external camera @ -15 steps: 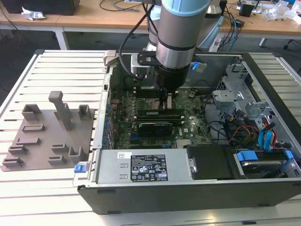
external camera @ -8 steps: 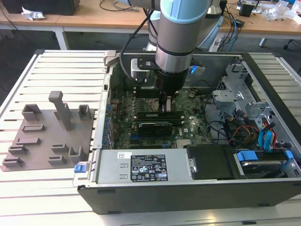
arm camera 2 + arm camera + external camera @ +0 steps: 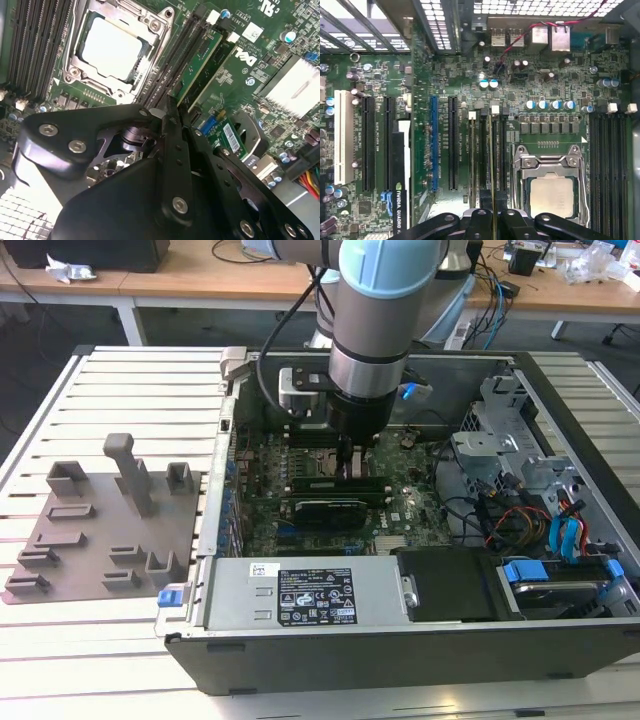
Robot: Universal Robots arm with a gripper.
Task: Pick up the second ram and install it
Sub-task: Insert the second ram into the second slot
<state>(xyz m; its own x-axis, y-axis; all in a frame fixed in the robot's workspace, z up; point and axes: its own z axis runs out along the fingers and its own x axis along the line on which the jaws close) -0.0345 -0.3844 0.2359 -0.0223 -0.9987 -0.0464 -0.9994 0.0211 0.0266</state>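
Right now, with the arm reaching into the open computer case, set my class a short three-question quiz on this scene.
1. Fill in: the grey fixture plate lies at the exterior view's ____ of the case.
2. True or false: the claw is over that plate.
3. The second ram stands: A) beside the CPU socket; B) on the power supply; C) on the plate.
Key: 1 left; 2 false; 3 A.

A white slatted desk (image 3: 110, 390) carries an open computer case (image 3: 400, 640) and, just beside it toward the exterior view's left, a grey fixture plate (image 3: 95, 540)
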